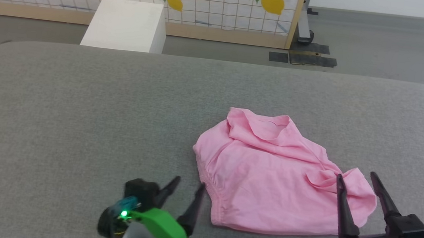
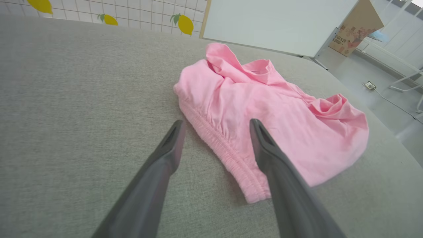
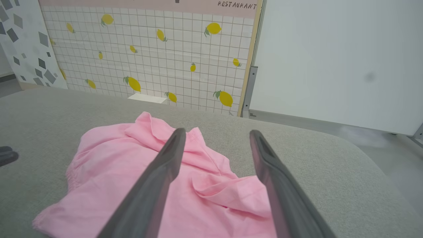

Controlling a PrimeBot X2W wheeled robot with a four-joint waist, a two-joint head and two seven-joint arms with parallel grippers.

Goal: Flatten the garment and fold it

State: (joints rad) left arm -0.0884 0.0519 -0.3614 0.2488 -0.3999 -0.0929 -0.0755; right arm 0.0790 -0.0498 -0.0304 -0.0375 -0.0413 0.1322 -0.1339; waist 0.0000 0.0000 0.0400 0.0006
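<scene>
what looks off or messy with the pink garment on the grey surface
The garment is not lying flat: its far edge is flapped back over itself, and a bunched fold sits by the open right gripper. Nothing looks torn or spilled.

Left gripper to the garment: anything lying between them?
Nothing: the head view shows a bare strip of grey padded surface between the left gripper and the waistband edge of the garment.

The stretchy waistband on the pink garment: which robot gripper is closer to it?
Left. The left gripper is open, fingertips right beside the waistband. The right gripper is open at the garment's opposite end, away from the waistband.
</scene>
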